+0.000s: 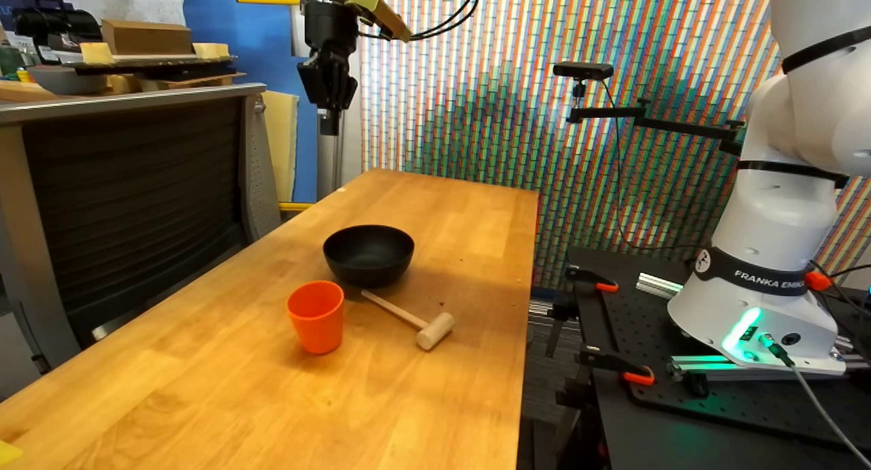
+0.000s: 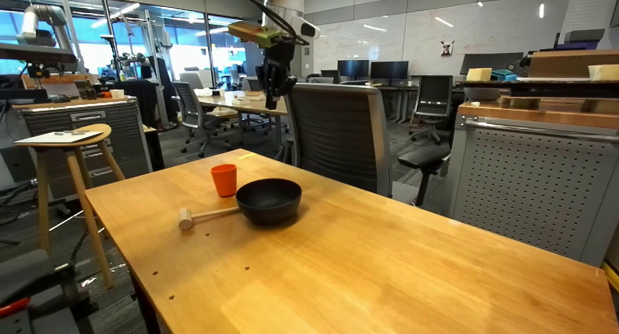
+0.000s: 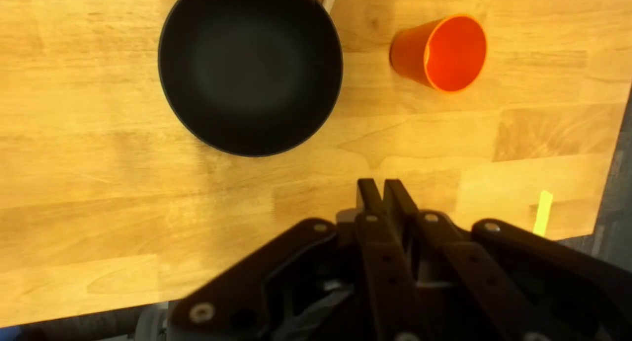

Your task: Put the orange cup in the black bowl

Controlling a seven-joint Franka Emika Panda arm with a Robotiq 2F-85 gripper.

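Cup (image 1: 318, 324), orange, stands upright and empty on the worktop (image 1: 435, 409), near the black bowl (image 1: 369, 256), also empty. Hand (image 3: 380, 187) hangs clear of both, fingers nearly together, gripping nothing.

Black bowl (image 1: 368, 256): smooth, matt. Beside bowl, orange cup (image 1: 318, 324): smooth plastic, slight sheen. Near bowl, mallet (image 1: 433, 331): plain wood, dull. Beneath bowl, table (image 1: 408, 415): grained wood, satin gloss. Higher than bowl, gripper (image 3: 381, 185): mostly matt, screws (image 3: 201, 312) metal-looking. Well apart from bowl: robot arm (image 1: 765, 218), smooth shell, soft gloss; cabinet (image 2: 537, 194), perforated metal by look.
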